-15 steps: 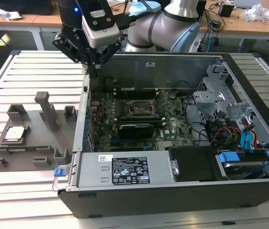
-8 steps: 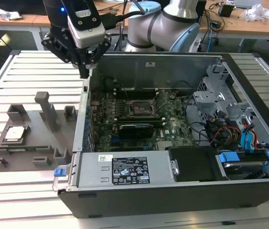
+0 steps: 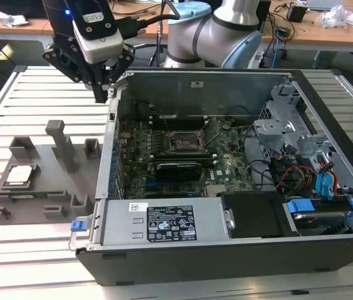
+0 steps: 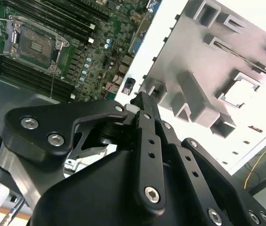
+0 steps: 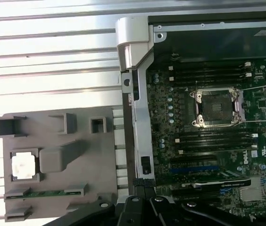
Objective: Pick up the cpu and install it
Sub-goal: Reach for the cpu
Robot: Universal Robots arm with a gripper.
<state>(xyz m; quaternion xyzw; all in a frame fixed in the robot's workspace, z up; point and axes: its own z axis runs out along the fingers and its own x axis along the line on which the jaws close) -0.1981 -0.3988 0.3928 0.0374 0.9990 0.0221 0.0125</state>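
The cpu (image 3: 19, 175), a small square chip with a pale silver top, lies in a recess of the grey holder plate (image 3: 42, 164) on the slatted table, at the exterior view's left. In the first wrist view the cpu (image 5: 23, 166) shows bright in the same recess. My gripper (image 3: 103, 94) hangs above the left rear corner of the open computer case, well away from the cpu and higher than it. Its black fingers (image 4: 145, 117) stand together with nothing between them. Inside the case, the motherboard's dark cpu socket (image 3: 186, 140) lies open and bare, also seen in both wrist views (image 5: 214, 108) (image 4: 36, 44).
The open computer case (image 3: 164, 225) takes up the middle and right of the table, with cables and drive bays on its right side. Grey upright blocks (image 3: 61, 144) rise from the holder plate. The case's left wall (image 5: 137, 117) stands between holder and motherboard.
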